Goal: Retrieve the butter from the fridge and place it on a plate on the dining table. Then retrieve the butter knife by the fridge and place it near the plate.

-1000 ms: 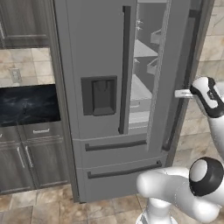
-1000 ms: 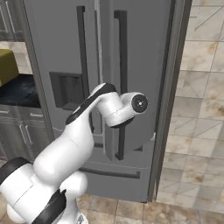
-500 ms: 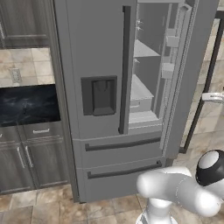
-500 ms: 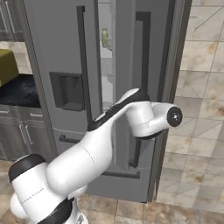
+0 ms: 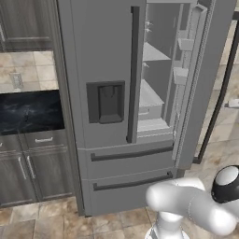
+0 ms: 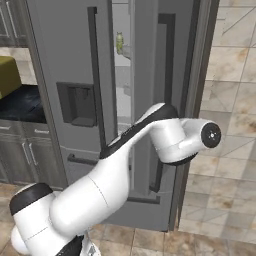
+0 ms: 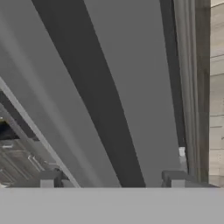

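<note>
One fridge (image 5: 112, 70) is seen, with two upper doors and two drawers below. Two dark bar handles stand upright on the doors in the left base view, and each drawer carries one horizontal bar. The left door (image 5: 98, 56) is shut and bears one dispenser recess (image 5: 108, 102). The right door (image 5: 207, 79) is swung partly open, so that pale shelves (image 5: 151, 95) and door bins are exposed in the gap. One pale green bottle (image 6: 120, 44) is seen through the gap in the right base view, high inside. The butter cannot be made out on the shelves. To the left of the fridge, one black worktop (image 5: 28, 114) is carried on grey cabinets (image 5: 32, 170), and one yellow appliance (image 6: 9, 75) is seen at the edge of the right base view.

The arm (image 6: 125, 165) is raised from the base and bent at the elbow, its forearm laid across the front of the open door, with the wrist (image 6: 200, 137) at the door's outer edge. In the hand view, the end effector (image 7: 111, 178) is pointed along the grey door face, one dark handle (image 7: 87, 87) running between its two tips. The fingers (image 7: 50, 178) are spread wide apart, and nothing is gripped between them; the handle is seen beyond them, apart from both.
</note>
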Available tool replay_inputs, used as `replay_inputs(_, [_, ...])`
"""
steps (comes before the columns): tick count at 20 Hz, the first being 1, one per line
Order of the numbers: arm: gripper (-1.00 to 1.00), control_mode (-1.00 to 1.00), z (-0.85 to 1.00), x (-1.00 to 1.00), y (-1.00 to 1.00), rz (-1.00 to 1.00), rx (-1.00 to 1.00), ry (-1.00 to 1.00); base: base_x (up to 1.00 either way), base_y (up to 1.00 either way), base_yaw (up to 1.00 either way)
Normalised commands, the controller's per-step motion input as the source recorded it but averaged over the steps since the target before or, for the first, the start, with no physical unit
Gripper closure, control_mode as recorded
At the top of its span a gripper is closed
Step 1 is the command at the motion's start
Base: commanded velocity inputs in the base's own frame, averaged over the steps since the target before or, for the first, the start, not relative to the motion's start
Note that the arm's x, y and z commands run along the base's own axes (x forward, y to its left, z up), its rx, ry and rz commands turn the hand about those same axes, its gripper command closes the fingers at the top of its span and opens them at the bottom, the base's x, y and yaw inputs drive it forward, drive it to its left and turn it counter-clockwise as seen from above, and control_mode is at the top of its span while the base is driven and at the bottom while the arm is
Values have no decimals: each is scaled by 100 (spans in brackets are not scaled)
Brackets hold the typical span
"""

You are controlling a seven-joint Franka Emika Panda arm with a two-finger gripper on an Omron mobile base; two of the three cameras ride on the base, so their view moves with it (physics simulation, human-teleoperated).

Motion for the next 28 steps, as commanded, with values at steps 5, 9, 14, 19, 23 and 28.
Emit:
replay_inputs(5, [-100,-100,14,-36,19,-36,-43,26,0,0,0])
replay_inputs(9, [-100,-100,10,2,94,-22,-56,32,0,0,0])
replay_inputs(14, [-100,-100,0,10,100,-14,-61,51,0,0,0])
replay_inputs(19, [-100,-100,-19,48,95,-5,-54,65,0,0,0])
replay_inputs(23, [-100,-100,-26,55,87,0,-34,41,0,0,0])
replay_inputs(28, [-100,-100,-40,56,30,0,-9,14,0,0,0])
